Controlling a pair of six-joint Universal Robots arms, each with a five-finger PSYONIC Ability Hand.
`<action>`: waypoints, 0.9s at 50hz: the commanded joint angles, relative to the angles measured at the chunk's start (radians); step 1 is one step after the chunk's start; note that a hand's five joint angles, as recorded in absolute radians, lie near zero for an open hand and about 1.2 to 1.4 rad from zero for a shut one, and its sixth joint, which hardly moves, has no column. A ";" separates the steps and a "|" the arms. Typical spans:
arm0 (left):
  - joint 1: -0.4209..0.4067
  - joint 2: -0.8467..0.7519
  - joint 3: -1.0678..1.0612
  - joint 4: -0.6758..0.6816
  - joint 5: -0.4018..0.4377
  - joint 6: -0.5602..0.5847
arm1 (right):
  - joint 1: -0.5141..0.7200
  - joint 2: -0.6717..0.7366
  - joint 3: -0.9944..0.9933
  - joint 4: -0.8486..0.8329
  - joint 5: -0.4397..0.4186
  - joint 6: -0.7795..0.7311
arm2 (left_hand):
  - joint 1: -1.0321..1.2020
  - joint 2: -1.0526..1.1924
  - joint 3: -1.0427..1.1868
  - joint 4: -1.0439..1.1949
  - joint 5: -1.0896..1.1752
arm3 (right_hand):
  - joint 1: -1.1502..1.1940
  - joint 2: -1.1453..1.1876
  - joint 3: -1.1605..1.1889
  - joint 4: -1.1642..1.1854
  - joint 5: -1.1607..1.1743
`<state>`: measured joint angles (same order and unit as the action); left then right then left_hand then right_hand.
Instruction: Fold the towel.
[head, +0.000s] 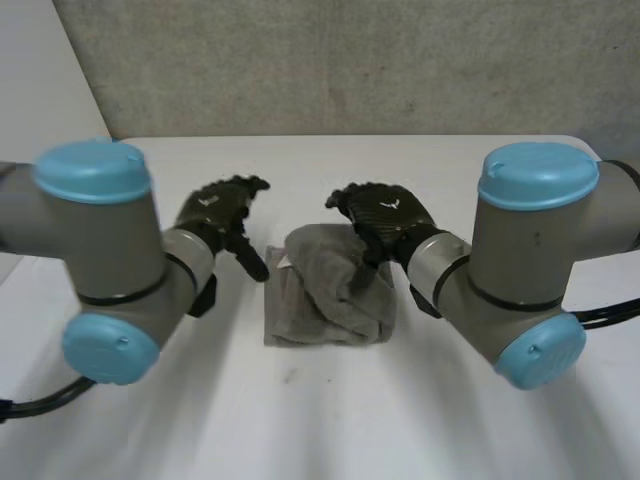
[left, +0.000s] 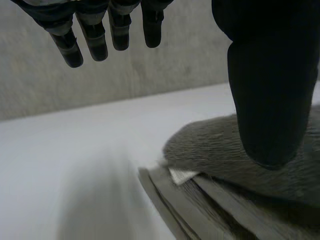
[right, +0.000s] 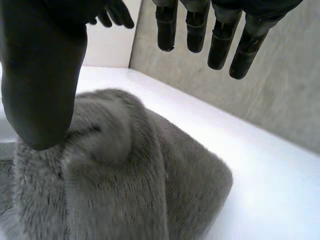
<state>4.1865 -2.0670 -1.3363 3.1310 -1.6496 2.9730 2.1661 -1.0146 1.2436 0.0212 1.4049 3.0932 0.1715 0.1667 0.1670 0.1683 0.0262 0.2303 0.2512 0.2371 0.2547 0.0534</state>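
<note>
The towel (head: 325, 295) lies folded mid-surface (head: 300, 420), its top layer bunched in a hump. The right hand (head: 388, 212) hides its far right corner, fingers (right: 220, 45) straight and released above it. The left hand (head: 218, 212) hovers at the towel's left edge, fingers (left: 95, 40) relaxed, holding nothing.

The head camera looks down on the desk (head: 320, 420) from behind, between the arms (head: 110, 240). Each wrist camera peers closely past its fingers (left: 70, 47); all share the towel (head: 330, 290).
</note>
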 joint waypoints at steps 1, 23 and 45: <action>-0.052 -0.099 0.068 -0.019 -0.053 -0.008 | -0.028 0.106 -0.076 0.153 -0.044 0.016 | 0.022 0.026 0.026 0.025 -0.008 | -0.056 -0.077 -0.063 -0.080 -0.053; -0.121 -0.085 0.196 -0.011 -0.007 -0.017 | -0.175 -0.144 0.223 -0.090 -0.024 0.053 | 0.051 0.056 0.055 0.054 0.021 | -0.056 -0.077 -0.063 -0.080 -0.053; -0.148 -0.354 0.347 -0.184 -0.124 -0.003 | -0.173 0.129 -0.061 0.088 -0.049 0.073 | 0.101 0.106 0.105 0.104 0.072 | -0.056 -0.077 -0.063 -0.080 -0.053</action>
<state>4.0164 -2.4314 -0.9119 3.0240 -1.7146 2.9628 1.9678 -0.9469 1.2745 0.0556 1.3596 3.1688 0.2486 0.2508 0.2502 0.2490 0.0788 0.2301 0.2512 0.2371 0.2547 0.0533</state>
